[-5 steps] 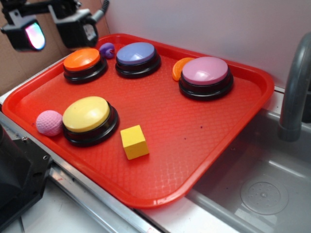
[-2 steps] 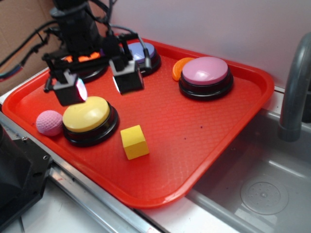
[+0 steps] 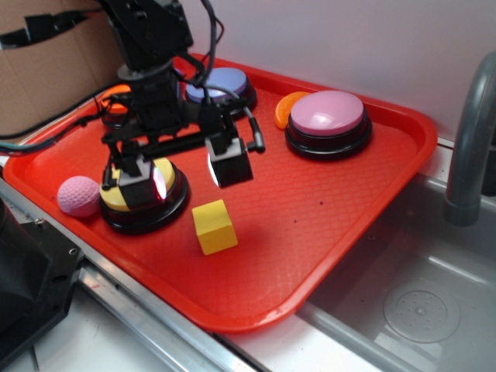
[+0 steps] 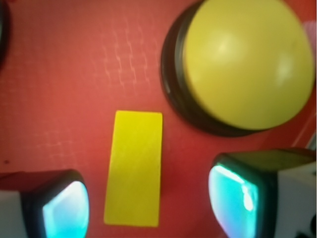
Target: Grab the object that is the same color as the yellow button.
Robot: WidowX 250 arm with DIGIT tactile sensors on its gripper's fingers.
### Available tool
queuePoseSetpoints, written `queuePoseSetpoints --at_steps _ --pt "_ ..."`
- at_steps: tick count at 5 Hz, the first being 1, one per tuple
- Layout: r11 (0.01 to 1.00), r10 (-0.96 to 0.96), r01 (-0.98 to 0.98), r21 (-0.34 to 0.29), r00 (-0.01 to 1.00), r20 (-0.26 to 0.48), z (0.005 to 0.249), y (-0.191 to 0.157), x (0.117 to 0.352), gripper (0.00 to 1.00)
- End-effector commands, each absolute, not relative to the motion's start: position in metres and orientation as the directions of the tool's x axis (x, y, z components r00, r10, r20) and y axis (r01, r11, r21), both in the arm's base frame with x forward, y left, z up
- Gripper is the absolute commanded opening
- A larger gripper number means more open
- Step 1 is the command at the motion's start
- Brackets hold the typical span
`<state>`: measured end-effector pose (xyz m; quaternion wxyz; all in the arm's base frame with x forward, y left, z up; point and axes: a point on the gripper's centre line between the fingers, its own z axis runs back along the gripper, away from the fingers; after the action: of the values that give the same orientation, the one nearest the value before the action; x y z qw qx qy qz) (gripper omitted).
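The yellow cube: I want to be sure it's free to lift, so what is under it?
The yellow cube sits directly on the red tray, with bare tray all around it. The open gripper hangs above. The patch beneath the cube is covered and unseen.

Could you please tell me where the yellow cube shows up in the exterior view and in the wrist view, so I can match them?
Exterior: the yellow cube lies on the red tray, low and left of centre, just right of the yellow button.
Wrist: the yellow cube sits bottom centre, between the two fingers of the open gripper.
Shared landmark: the yellow button, upper right in the wrist view.
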<state>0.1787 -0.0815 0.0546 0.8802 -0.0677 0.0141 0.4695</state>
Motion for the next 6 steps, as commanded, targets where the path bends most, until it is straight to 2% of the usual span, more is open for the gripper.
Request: queuePoseSetpoints --at_steps 1,2,3,4,5,6 --pt "0.551 0.815 -0.827 -0.109 0.562 -0.144 0.024 -0.099 0.184 1.00" --pt "0.560 0.810 -0.823 -0.094 0.568 -0.147 0.012 -0.106 0.183 1.00" --pt "0.536 0.824 -0.838 -0.102 0.545 -0.151 0.011 -0.103 0.185 1.00" --pt "0.531 0.819 -0.835 -0.145 0.549 -0.168 0.013 -0.100 0.185 0.41" --pt "0.518 0.829 -0.844 -0.142 0.536 -0.160 0.015 -0.097 0.186 0.00" --pt "0.546 0.821 -0.827 -0.134 0.560 -0.109 0.026 -0.093 0.191 0.00"
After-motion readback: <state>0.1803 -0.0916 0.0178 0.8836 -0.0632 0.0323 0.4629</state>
